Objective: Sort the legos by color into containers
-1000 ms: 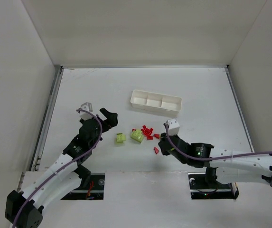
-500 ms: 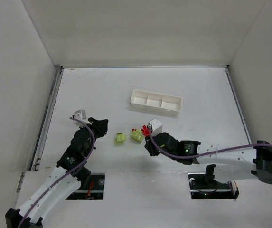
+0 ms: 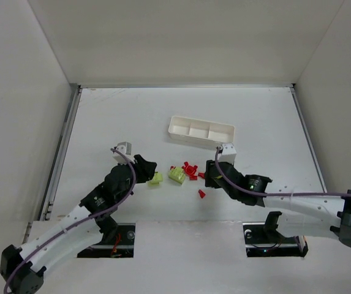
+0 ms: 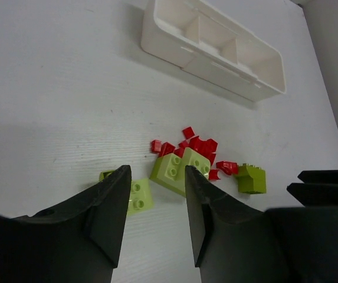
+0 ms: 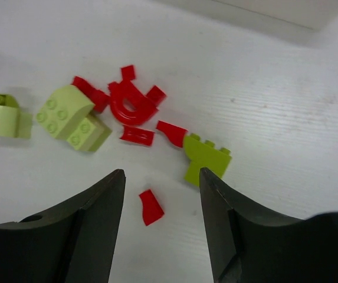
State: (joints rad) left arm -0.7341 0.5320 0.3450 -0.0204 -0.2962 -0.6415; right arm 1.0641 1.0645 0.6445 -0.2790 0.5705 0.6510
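Note:
The legos lie in a loose cluster: a small yellow-green brick [image 3: 156, 178] [image 4: 138, 195], a larger yellow-green block [image 3: 176, 176] [image 4: 179, 170] [image 5: 70, 117], a darker green brick [image 4: 251, 178] [image 5: 206, 158], several tiny red pieces [image 3: 190, 170] [image 5: 132, 102], and one red piece [image 3: 202, 193] [image 5: 151, 207] apart. My left gripper [image 3: 147, 168] [image 4: 156, 172] is open, and the small brick pokes out beside its left finger. My right gripper [image 3: 210, 172] [image 5: 161, 174] is open over the lone red piece, not touching it. The containers are one white tray [image 3: 181, 127] [image 4: 174, 53], all compartments bare.
The tray stands just behind the cluster, angled slightly. White walls enclose the table on three sides. In the left wrist view the right gripper's dark fingers [image 4: 325, 183] show at the right edge, close to the green brick.
The left gripper swung back and then forward to the small yellow-green brick. The right gripper swept left over the pile, then returned right and opened. The legos lie about where they were.

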